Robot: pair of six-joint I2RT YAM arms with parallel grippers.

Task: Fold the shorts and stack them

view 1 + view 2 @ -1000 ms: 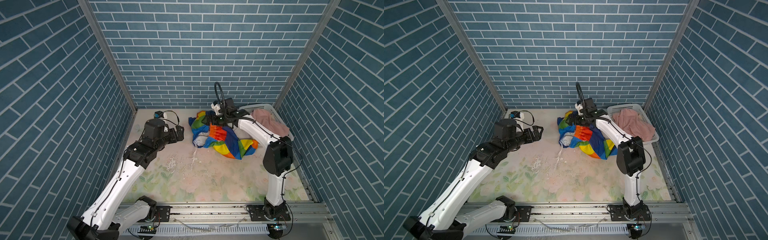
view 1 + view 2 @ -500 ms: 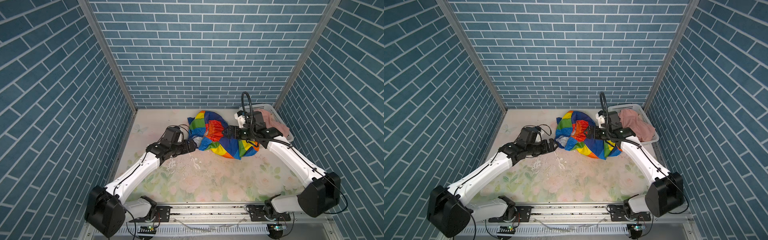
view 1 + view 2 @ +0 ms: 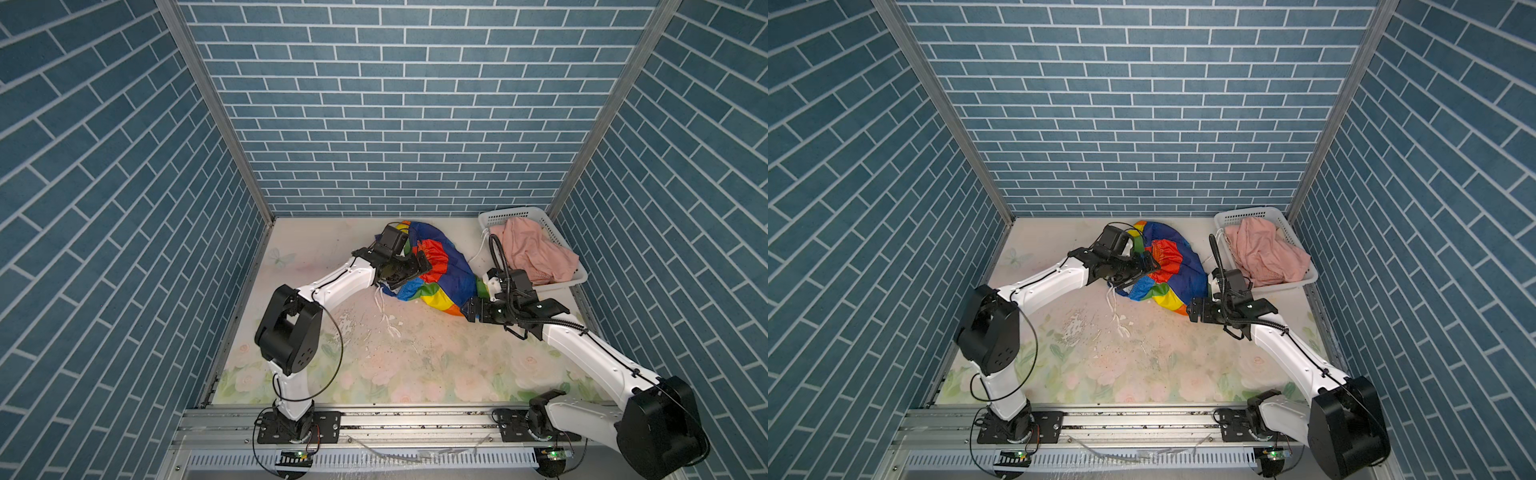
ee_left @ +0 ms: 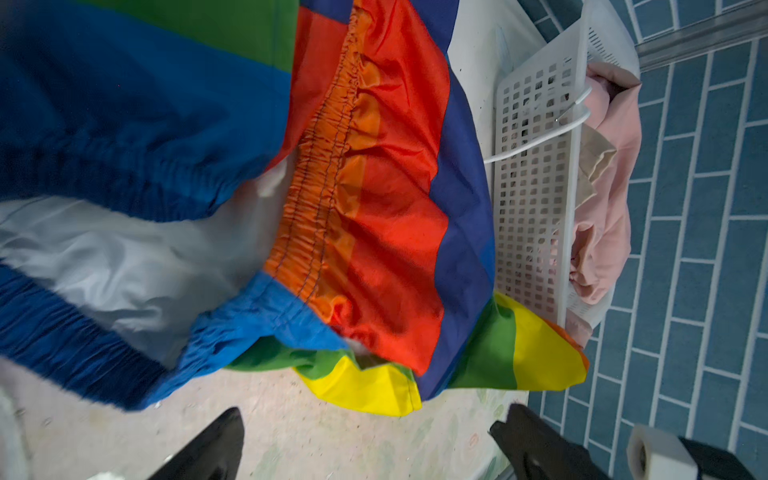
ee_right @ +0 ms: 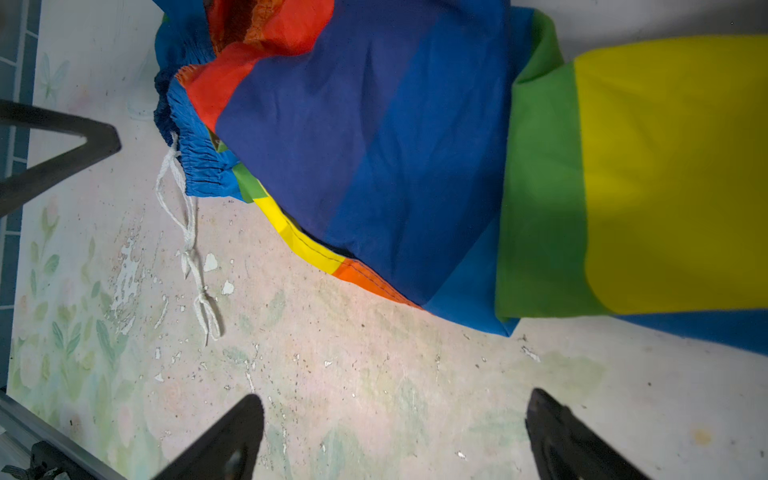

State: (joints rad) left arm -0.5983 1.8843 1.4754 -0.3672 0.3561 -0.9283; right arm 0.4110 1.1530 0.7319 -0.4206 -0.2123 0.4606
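Step in hand, as I read it: spreading out the first pair. Nothing is folded or stacked yet.

- **Where things are:** rainbow shorts (image 3: 444,266) lie crumpled on the bench (image 3: 415,365), upper middle in both top views. Pink shorts (image 3: 536,255) are heaped in the basket (image 3: 512,213) at upper right, with beige shorts (image 4: 596,160) peeking out beside them.
- **Left jaws:** wide open and empty, over the gathered waistband (image 4: 316,166) at the heap's left edge.
- **Right jaws:** also wide open and empty, low at the heap's lower right, near a leg hem.
- **Next, I'd say:** left pinches the waistband, right pinches the hem, then pull apart to flatten.
- **Materials:** the rainbow cloth is thin, slick and shiny with a pale lining. It will likely slip, so bite a full fold. A white braided drawstring (image 5: 188,232) trails loose on the bench. The pink cloth looks soft and matte. The basket is rigid perforated plastic. The bench's floral print is worn and flaking.
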